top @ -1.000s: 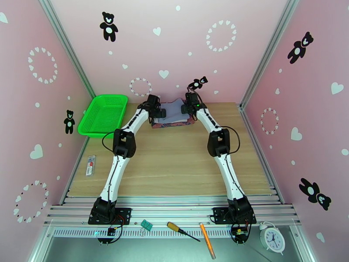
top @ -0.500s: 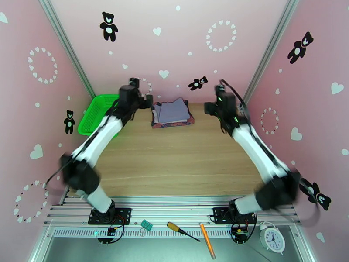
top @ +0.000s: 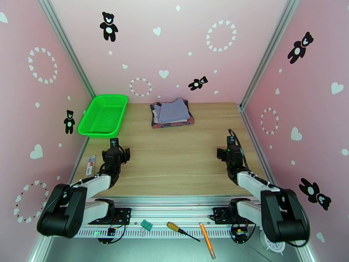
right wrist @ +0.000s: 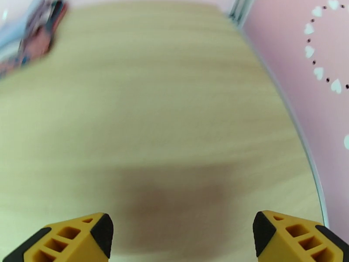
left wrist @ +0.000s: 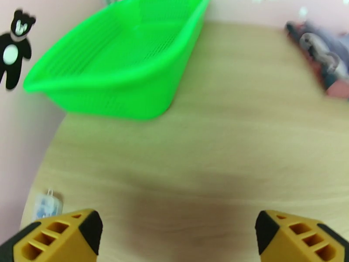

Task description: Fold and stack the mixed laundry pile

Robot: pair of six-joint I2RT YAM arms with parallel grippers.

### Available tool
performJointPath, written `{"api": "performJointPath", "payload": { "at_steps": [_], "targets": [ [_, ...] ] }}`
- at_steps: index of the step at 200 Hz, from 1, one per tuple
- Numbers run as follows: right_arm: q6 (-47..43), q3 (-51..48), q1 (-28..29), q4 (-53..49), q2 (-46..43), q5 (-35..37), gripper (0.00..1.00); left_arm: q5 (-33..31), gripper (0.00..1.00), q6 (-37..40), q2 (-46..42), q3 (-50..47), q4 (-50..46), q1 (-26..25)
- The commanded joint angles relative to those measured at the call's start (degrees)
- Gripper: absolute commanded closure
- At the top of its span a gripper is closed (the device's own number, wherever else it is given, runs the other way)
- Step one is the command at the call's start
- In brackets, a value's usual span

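Seen from above, a metal rail (top: 174, 210) runs along the near edge and carries both arm bases. On the ledge in front of it lie a green clip (top: 146, 225), a yellow-handled screwdriver (top: 182, 230) and an orange pen (top: 207, 240). A white clock (top: 272, 239) sits at the right end.

Beyond the rail is a light wooden table (top: 174, 158), its middle bare. Both arms are bent low near their bases. The left gripper (left wrist: 179, 234) hangs over the near left part of the table, its yellow fingers spread wide with only wood between them. The right gripper (right wrist: 183, 234) hangs over the near right part, its fingers equally wide apart and holding nothing. A small packet (top: 90, 165) lies at the table's left edge.

At the far left corner stands a bright green mesh basket (top: 104, 115). The laundry pile (top: 172, 113) lies as a neat folded stack at the middle of the far edge, near the basket but not touching it, and well apart from both grippers. A pale grey-lilac piece is on top and a rust-red one with dark trim at the bottom.

Pink walls (top: 244, 62) close in three sides, dotted with white hearts and black teddy bear stickers (top: 108, 26). Aluminium posts (top: 65, 46) stand in the corners.
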Motion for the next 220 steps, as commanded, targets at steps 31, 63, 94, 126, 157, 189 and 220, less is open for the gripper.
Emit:
{"api": "performJointPath", "payload": {
  "at_steps": [31, 63, 94, 126, 157, 189, 220],
  "targets": [
    [-0.6, 4.0, -0.2, 16.6, 12.8, -7.8, 0.17, 16.9, 0.01, -0.6, 2.3, 6.9, 4.1, 6.6],
    [-2.4, 4.6, 0.6, 18.8, 15.9, -10.2, 0.07, 15.8, 0.02, -4.2, 9.3, -4.7, 34.8, 6.5],
    [-2.8, 4.9, 1.0, 18.0, 15.8, -9.5, 0.01, 20.7, 0.02, -0.7, 13.6, 5.5, 19.1, 5.5],
    [-3.4, 5.4, 2.7, 17.0, 15.8, -5.4, 0.01, 13.4, 0.02, -3.0, 14.5, 7.2, 17.7, 5.0],
    [-3.4, 5.4, 2.7, 17.0, 15.8, -5.5, 0.01, 13.4, 0.01, -3.1, 14.3, 7.2, 17.5, 5.0],
    [-3.6, 5.5, 2.7, 16.8, 15.8, -5.6, 0.01, 13.4, 0.01, -3.0, 14.4, 7.3, 17.4, 5.0],
    [-4.3, 7.0, 2.4, 14.8, 16.5, -8.5, 0.01, 13.4, 0.02, -3.0, 14.3, 7.3, 17.3, 5.0]
  ]
}}
